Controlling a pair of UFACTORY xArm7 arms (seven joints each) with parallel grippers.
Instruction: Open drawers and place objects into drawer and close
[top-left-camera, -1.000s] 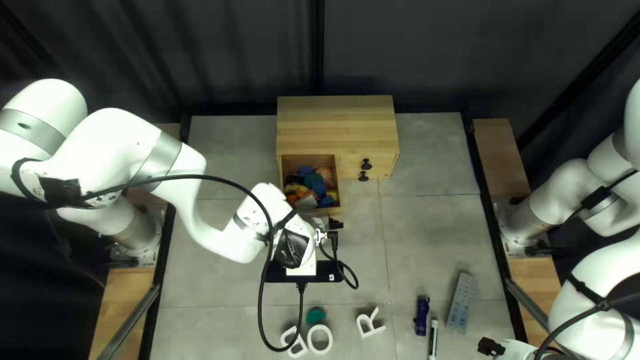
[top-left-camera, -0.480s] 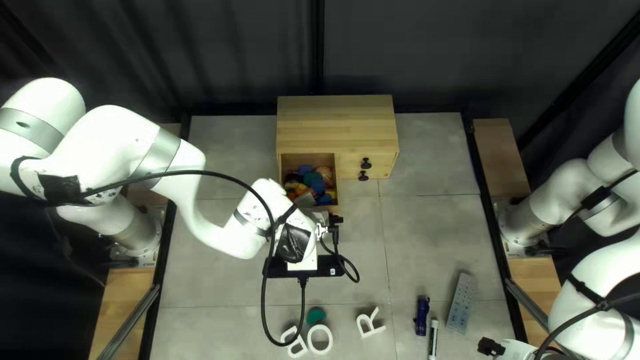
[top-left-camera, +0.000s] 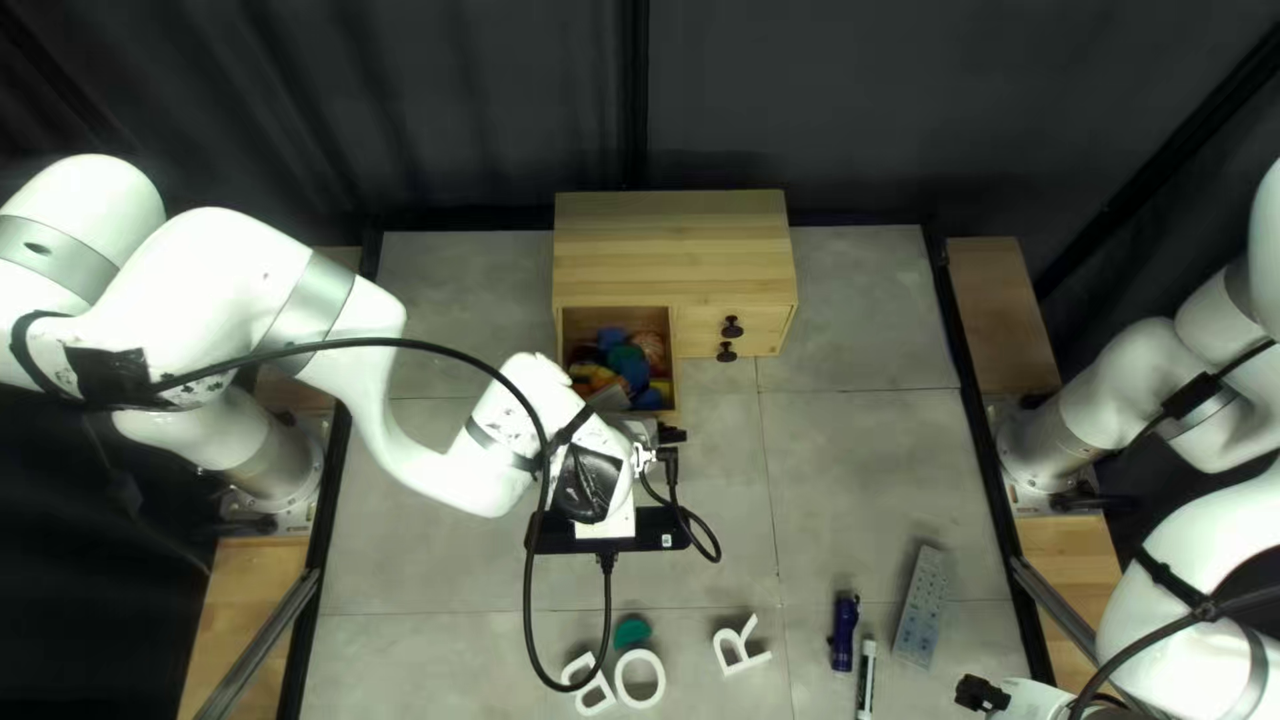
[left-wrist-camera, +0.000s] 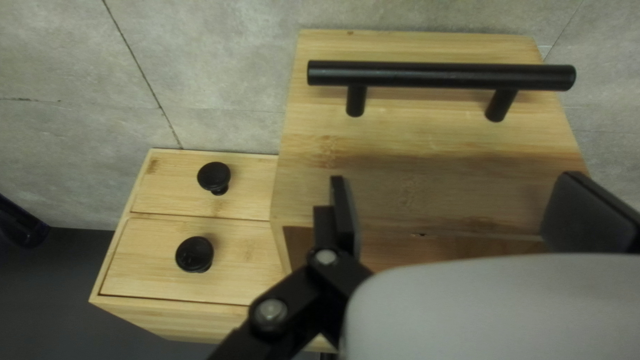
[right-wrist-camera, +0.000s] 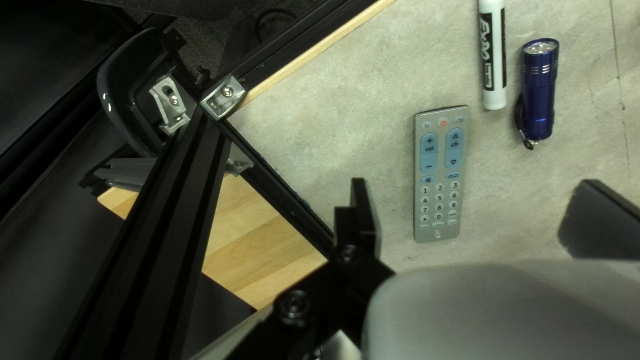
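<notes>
1. Above the pulled-out drawer (left-wrist-camera: 427, 143), the left pincer (left-wrist-camera: 467, 213) stands wide, its two fingers well apart with nothing gripped between them.
2. Just ahead of those fingers lies the black bar handle (left-wrist-camera: 440, 75), fixed across the drawer's face. Its long axis runs the same way as the line from finger to finger (awkward for a pinch, since the pads would need roughly a quarter turn to straddle it). Pushing on the front would do without that turn, and closing looks like the likely next step.
3. Beyond the drawer's face, inside, sit colourful things (top-left-camera: 624, 363), near the pincer but not in it (anything standing proud could catch as the drawer slides in).
4. Beside the pincer, past one finger, two round knobs (left-wrist-camera: 214, 177) (left-wrist-camera: 194, 254) mark the small shut drawers of the same cabinet (top-left-camera: 674, 247).
5. Farther out, well apart from the left pincer, lie white letters (top-left-camera: 640, 679) and a green piece (top-left-camera: 631, 631).
6. Farthest off, the right pincer (right-wrist-camera: 479, 217) is also spread and empty, near the remote (right-wrist-camera: 440, 175). The left arm is plainly nearer the handle, so the move should be its own.
</notes>
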